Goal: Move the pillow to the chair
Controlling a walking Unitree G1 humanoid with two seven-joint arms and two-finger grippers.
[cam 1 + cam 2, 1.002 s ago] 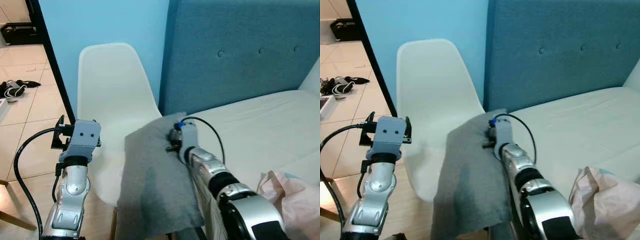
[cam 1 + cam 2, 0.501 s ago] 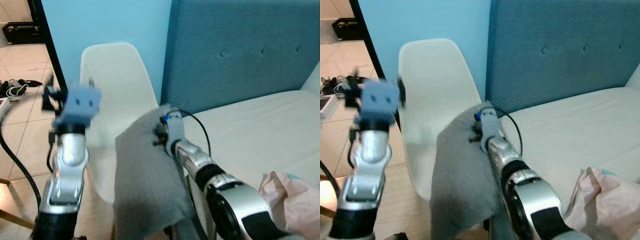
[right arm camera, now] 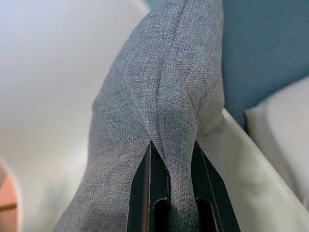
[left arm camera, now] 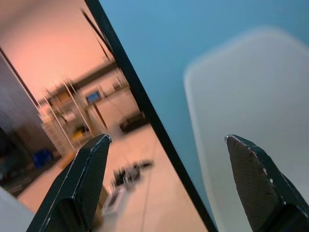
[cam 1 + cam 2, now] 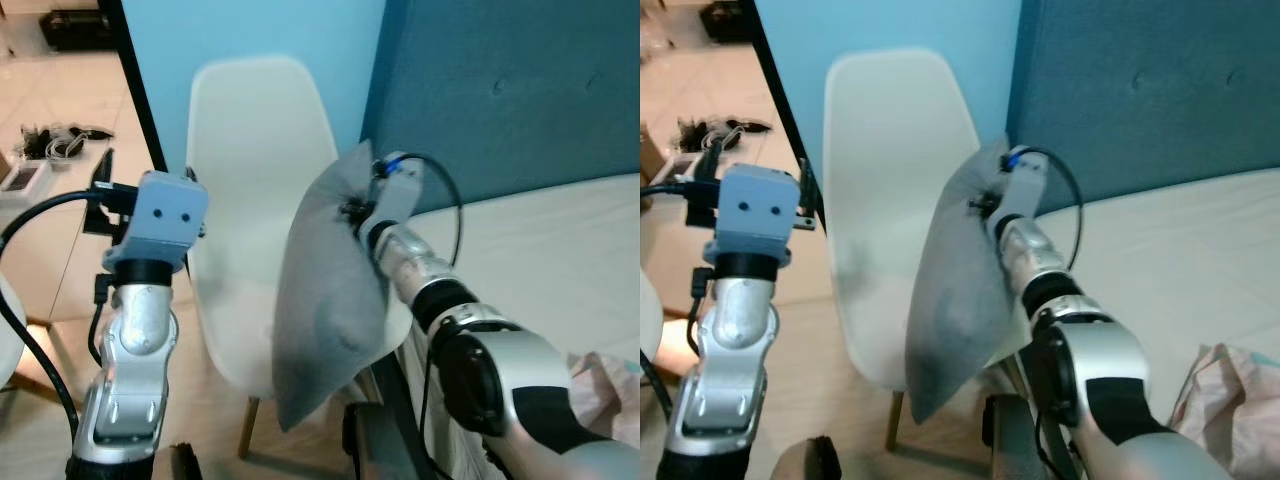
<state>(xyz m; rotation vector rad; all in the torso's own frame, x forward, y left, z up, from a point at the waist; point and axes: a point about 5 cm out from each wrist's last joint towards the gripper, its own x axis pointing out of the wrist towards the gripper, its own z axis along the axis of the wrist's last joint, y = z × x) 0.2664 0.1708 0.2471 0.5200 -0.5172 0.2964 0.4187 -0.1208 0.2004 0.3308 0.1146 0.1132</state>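
Now your right claw point(image 3: 169, 193) grips a fold of the grey pillow point(image 5: 325, 300), which hangs beside the white chair point(image 5: 250, 140). Carry it over the seat before letting go. Keep your left claw point(image 4: 169, 183), spread wide and holding nothing, aside.

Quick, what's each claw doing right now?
Left claw: open, holding nothing.
Right claw: closed on the grey pillow.
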